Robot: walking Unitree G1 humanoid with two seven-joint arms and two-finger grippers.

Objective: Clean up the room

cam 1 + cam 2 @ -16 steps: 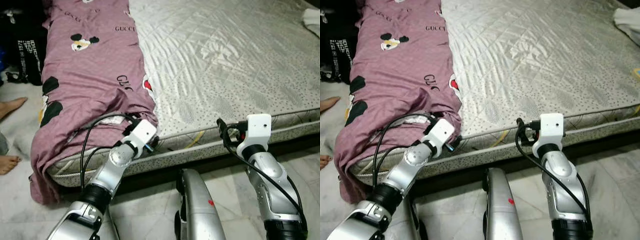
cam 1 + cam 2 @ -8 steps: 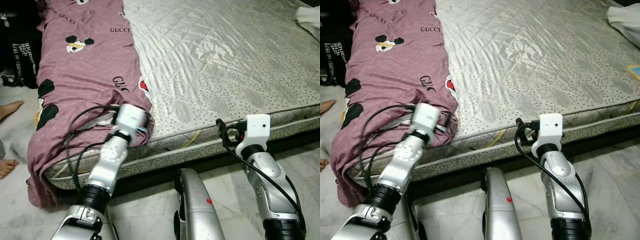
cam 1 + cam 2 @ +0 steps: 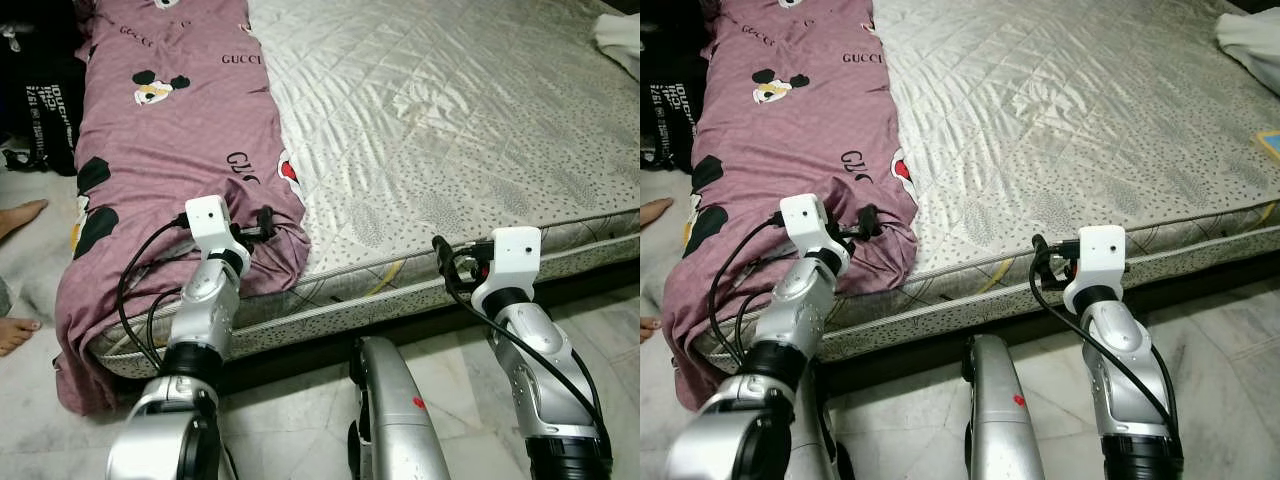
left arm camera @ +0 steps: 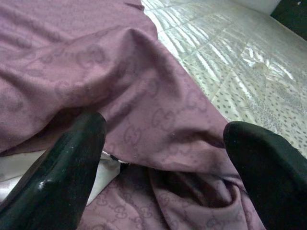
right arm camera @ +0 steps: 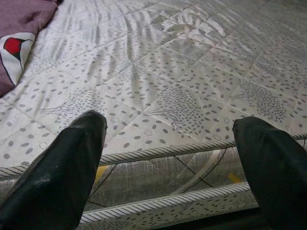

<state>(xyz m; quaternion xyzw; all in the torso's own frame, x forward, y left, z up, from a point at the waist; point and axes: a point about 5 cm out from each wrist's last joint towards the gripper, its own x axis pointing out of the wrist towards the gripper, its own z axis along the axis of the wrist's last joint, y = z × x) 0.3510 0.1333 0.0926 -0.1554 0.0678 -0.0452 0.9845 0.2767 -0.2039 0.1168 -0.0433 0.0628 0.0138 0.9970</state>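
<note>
A purple printed blanket (image 3: 170, 120) lies crumpled along the left side of the bare quilted mattress (image 3: 450, 110) and hangs over its near corner. My left gripper (image 3: 258, 222) hovers at the blanket's lower edge, pointing to the right. In the left wrist view its fingers (image 4: 62, 167) stand open, with a raised blanket fold (image 4: 158, 110) between and just beyond them. My right gripper (image 5: 168, 167) is open and holds nothing, facing the mattress's front edge (image 5: 158, 153). Its white wrist block (image 3: 518, 250) sits just below that edge.
A white cloth (image 3: 622, 35) lies at the mattress's far right corner. A black bag (image 3: 50, 90) stands on the floor to the left of the bed. A person's bare feet (image 3: 20, 215) rest on the floor at the left. Marble floor (image 3: 600, 320) runs in front.
My left arm has swung left and its wrist has turned, so the gripper now points right over the blanket's lower edge. The right arm has stayed put.
</note>
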